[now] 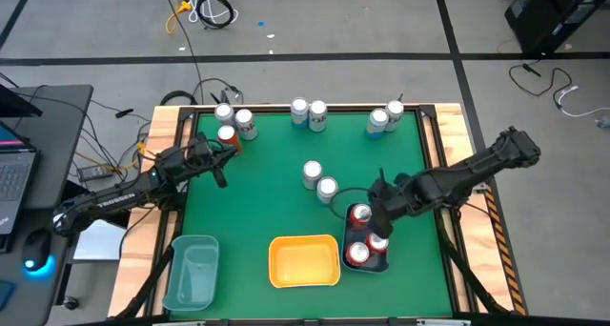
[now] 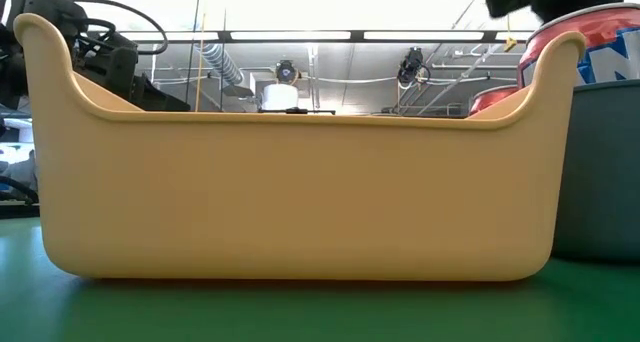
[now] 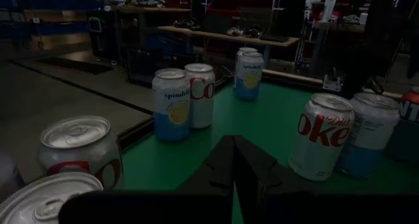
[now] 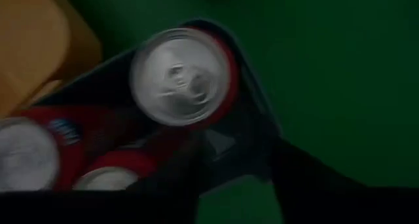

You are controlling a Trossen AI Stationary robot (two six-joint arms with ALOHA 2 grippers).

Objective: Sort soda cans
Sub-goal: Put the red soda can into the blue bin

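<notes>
Three red soda cans [image 1: 360, 214] stand in a dark bin [image 1: 384, 263] at the near right. In the right wrist view, one of them [image 4: 183, 76] shows its silver top. My right gripper [image 1: 379, 219] [image 4: 242, 178] hangs open just above these cans and touches nothing. Silver cans stand along the far edge [image 1: 317, 116], and two stand mid-table [image 1: 312, 174] [image 3: 324, 135]. Another red can [image 1: 226, 135] stands at the far left. My left gripper [image 1: 217, 169] [image 3: 234, 162] is shut, level, just near of that far-left group and clear of it.
A yellow bin [image 1: 304, 260] [image 2: 300, 192] sits at the near edge, with a teal bin [image 1: 192, 272] to its left. The dark bin [image 2: 600, 162] stands right beside the yellow one. A wooden rim [image 1: 448, 164] borders the green mat. Bare mat lies between the centre cans and the bins.
</notes>
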